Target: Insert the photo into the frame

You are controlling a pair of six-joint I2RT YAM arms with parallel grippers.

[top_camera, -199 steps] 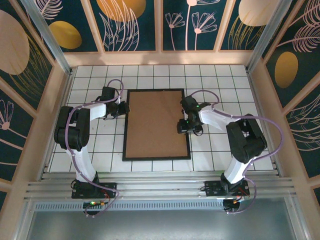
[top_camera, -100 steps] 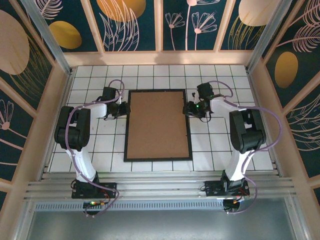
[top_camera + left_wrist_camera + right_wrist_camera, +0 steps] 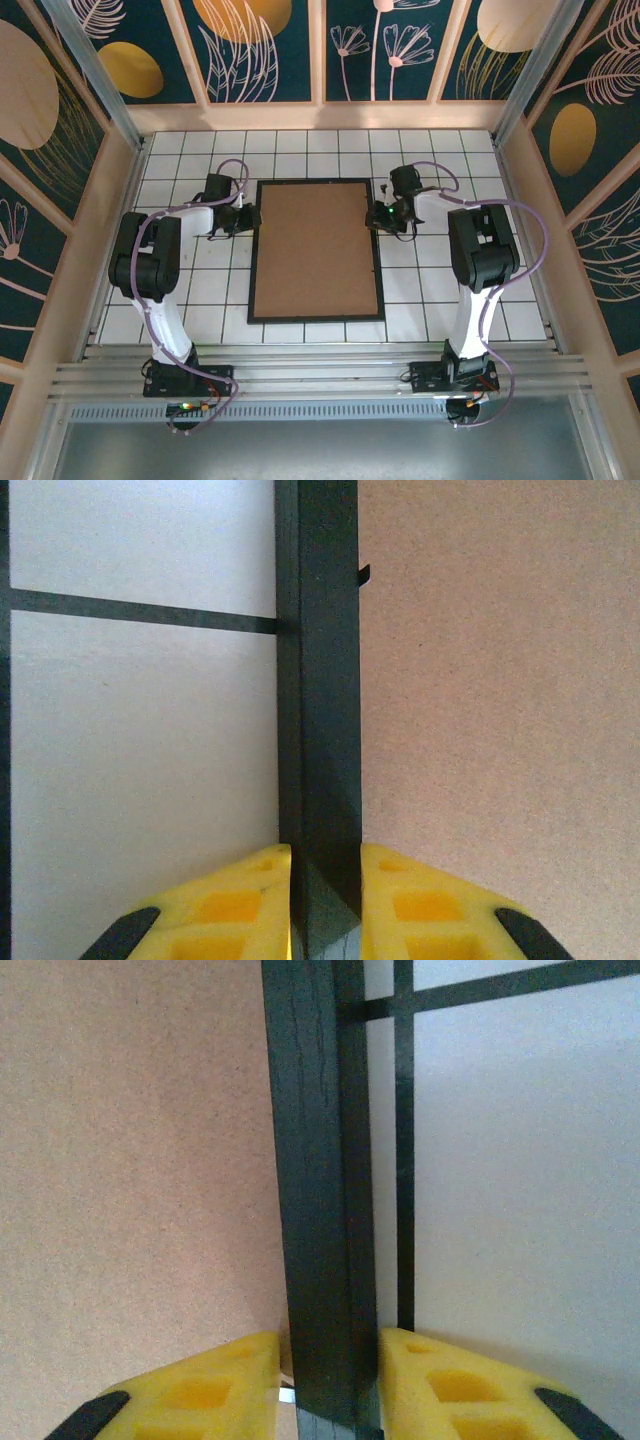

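Black frame is lying flat at picture centre, brown backing board filling it. Left gripper is staying clamped on its left rail. Right gripper, shifted upward, is narrowing around the right rail, a sliver still open.

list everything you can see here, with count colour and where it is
frame: 1, black, flat mid-table
board: 1, brown, inside the frame
table: 1, white tiles with dark lines, under everything
walls: 3, dark blue with gold and pink plants, around the table
left arm, right arm: 2, white and black, either side of the frame
left gripper: 1, yellow, shut on the frame's left edge
right gripper: 1, yellow, astride the frame's right edge
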